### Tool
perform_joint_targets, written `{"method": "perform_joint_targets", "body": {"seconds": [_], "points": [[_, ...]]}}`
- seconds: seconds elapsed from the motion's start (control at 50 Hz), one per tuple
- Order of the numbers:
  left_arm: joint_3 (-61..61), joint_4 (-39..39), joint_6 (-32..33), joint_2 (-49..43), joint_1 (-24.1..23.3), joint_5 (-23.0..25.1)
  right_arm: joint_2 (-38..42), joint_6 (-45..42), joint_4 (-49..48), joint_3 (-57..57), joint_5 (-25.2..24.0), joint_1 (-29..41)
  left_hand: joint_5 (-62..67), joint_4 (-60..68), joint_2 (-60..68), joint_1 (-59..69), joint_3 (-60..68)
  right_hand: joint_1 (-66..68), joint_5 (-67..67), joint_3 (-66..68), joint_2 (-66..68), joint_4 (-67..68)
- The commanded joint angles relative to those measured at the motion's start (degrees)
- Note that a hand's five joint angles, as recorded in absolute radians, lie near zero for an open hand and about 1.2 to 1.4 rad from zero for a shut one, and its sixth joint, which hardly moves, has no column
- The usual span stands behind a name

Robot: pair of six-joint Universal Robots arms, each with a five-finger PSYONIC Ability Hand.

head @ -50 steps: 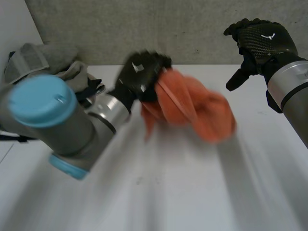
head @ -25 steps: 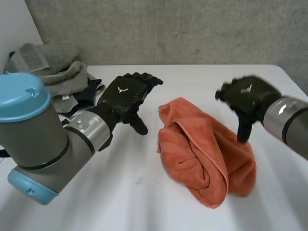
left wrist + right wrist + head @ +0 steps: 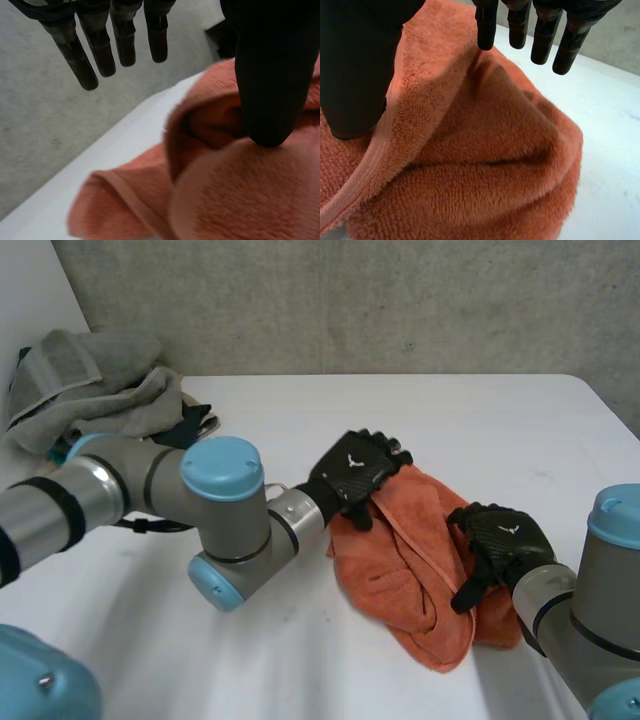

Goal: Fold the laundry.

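An orange towel lies crumpled in a long heap on the white table. My left hand rests over the heap's far left end. In the left wrist view its fingers are straight and spread above the towel, and the thumb touches a fold, pinching nothing. My right hand sits on the heap's near right side. In the right wrist view its fingers are straight above the towel and the thumb lies by a hemmed edge.
A pile of grey laundry with a dark item beside it sits at the table's back left corner. A concrete wall runs behind the table. Bare tabletop lies in front of the towel and beyond it.
A second ago the left hand swung the towel through the air. It then let go, the towel dropped onto the table, and both hands have come down onto it.
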Motion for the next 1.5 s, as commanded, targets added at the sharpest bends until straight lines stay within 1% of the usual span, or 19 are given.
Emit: {"method": "perform_joint_targets", "body": {"seconds": [0.02,0.08,0.1,0.16,0.2,0.26,0.34,0.54,0.72,0.82,0.9,0.94,0.96,1.0,1.1,1.18,1.28,1.38,1.5], "points": [[6.1,-6.3,4.0,-5.5,-0.4,0.6,3.5,1.4,-0.6,-1.4,2.5,0.0,33.6,33.8,33.9,33.9,34.0,0.0,-1.3,0.0,-0.8,-1.2],[6.9,-6.5,5.1,-5.6,-0.3,0.1,5.5,1.1,-0.6,-2.5,2.5,0.1,52.0,52.2,52.3,52.4,52.4,17.5,16.2,17.4,16.7,16.2],[6.9,-6.5,5.6,-5.4,-0.3,-0.6,6.4,1.2,-0.4,-3.5,2.4,0.0,59.7,59.9,60.0,60.1,60.1,33.6,32.3,33.5,32.8,32.3],[6.9,-6.4,5.9,-4.5,-0.2,-3.7,6.6,1.4,-0.3,-4.5,2.0,-0.1,59.8,59.9,60.1,60.1,60.2,64.4,63.1,64.3,63.6,63.1],[6.9,-6.0,5.9,-1.8,-0.1,-7.9,6.5,1.1,-0.6,-6.0,1.7,0.0,59.8,59.9,60.1,60.1,60.2,68.0,66.7,67.9,67.2,66.7],[6.9,-3.5,5.9,2.4,0.2,-11.8,6.3,0.9,-0.8,-9.9,0.8,-0.1,59.8,59.9,60.1,60.1,60.2,68.0,66.7,67.9,67.2,66.7],[6.7,0.5,5.6,8.6,0.8,-13.8,5.2,0.5,-0.7,-17.3,-0.1,0.2,59.8,59.9,60.1,60.1,60.2,68.0,66.7,67.9,67.2,66.7],[-0.7,1.4,5.7,24.7,2.2,-15.2,-3.4,-5.0,-2.8,-32.2,-0.7,1.3,59.8,59.9,60.1,60.1,60.2,68.0,66.7,67.9,67.2,66.7],[-22.4,1.6,6.0,41.5,4.5,-17.1,-6.6,-9.3,0.5,-29.0,-6.4,7.4,59.8,59.9,60.1,60.1,60.2,68.0,66.7,67.9,67.2,66.7],[-33.6,2.2,6.1,44.4,5.5,-16.7,-5.2,-11.0,10.2,-25.8,-6.8,7.9,59.8,59.9,60.1,60.1,60.2,68.0,66.7,67.9,67.2,66.7],[-39.8,2.2,6.1,43.0,5.7,-16.7,2.6,-14.2,17.0,-24.9,-6.9,8.9,59.8,59.9,60.1,60.1,60.2,68.0,66.7,67.9,67.2,66.7],[-40.4,1.8,6.1,41.4,5.7,-17.0,4.8,-14.7,17.5,-25.2,-7.1,8.9,59.8,59.9,60.1,60.1,60.2,42.3,41.0,42.2,41.5,41.0],[-40.4,1.5,6.1,40.5,5.6,-17.0,5.8,-14.8,17.4,-25.3,-6.9,8.9,59.8,59.9,60.1,60.1,60.2,13.3,12.0,13.3,12.5,12.1],[-40.2,1.3,6.0,38.5,5.5,-17.1,5.6,-14.4,17.1,-25.3,-6.8,8.7,59.8,59.9,60.1,60.1,60.2,1.6,0.3,1.6,0.8,0.4],[-39.6,1.4,5.9,38.7,5.4,-17.1,4.9,-12.0,15.2,-24.9,-7.3,7.2,59.8,59.9,60.1,60.1,60.2,0.2,-1.1,0.2,-0.6,-1.0],[-38.9,1.3,5.6,42.2,5.5,-17.1,0.6,-8.9,15.4,-23.7,-8.4,0.8,59.8,59.9,60.1,60.1,60.2,0.4,-0.9,0.4,-0.4,-0.9],[-38.2,1.3,5.4,45.1,5.4,-17.2,-2.7,-9.8,18.7,-20.7,-12.7,-5.5,59.8,59.9,60.1,60.1,60.2,1.8,0.5,1.7,1.0,0.5],[-36.9,1.3,5.2,46.9,5.3,-17.3,-3.3,-13.2,22.1,-15.9,-16.2,-8.4,59.8,59.9,60.1,60.1,60.2,1.6,0.3,1.5,0.8,0.3],[-33.5,0.9,4.8,46.5,5.5,-17.5,-3.2,-14.0,17.7,-8.9,-20.0,-9.0,59.8,59.9,60.1,60.1,60.2,1.6,0.3,1.5,0.8,0.3]]}}
